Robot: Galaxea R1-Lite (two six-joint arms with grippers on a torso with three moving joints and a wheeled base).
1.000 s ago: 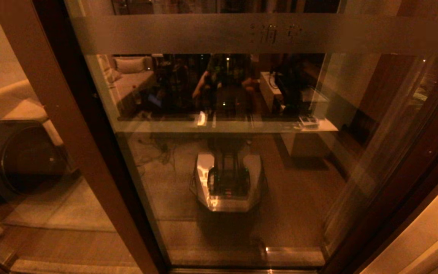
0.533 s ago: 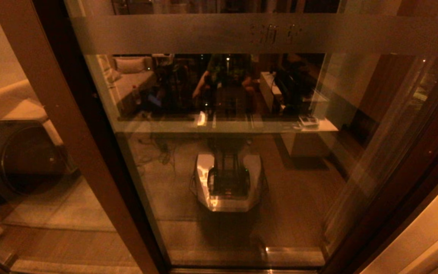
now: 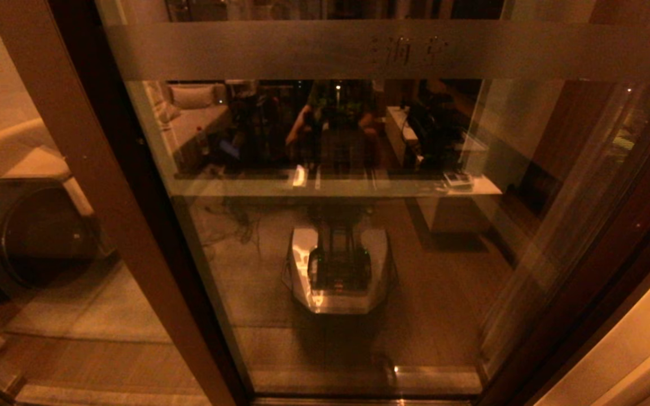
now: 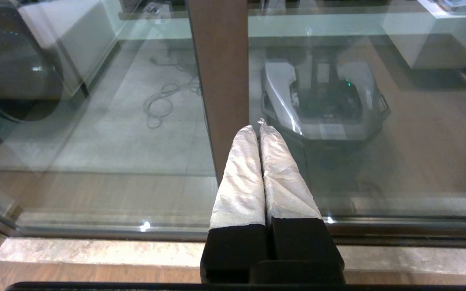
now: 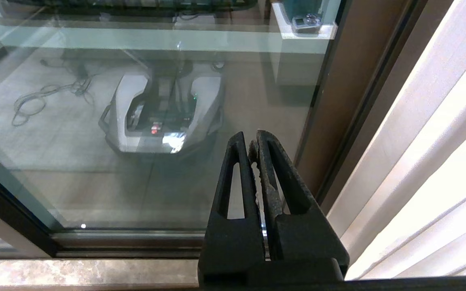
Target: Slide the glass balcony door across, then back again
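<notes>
Nothing has shifted across head views: glass balcony door point(image 3: 336, 237) fills the frame. Left gripper point(image 4: 259, 128) and right gripper point(image 5: 252, 142) pressed together, empty, near its glass. Likely finished.

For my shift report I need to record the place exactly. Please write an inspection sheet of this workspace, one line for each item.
Surface: pale stone sill below the door track, bare where shown.
Job's thing: tall reflective glass balcony door in dark brown frame, with a frosted band bearing faint characters; it fills the opening, and no end effector touches it.
Clutter: nothing seen on the sill.
Grippers: left end effector shut, holds nothing, in front of the brown frame post; right end effector shut, holds nothing, near the door's right edge.
Cables: loose loops on the floor, seen in the glass.
Surroundings: pale curtain at the right; dark round-fronted unit at the left.
</notes>
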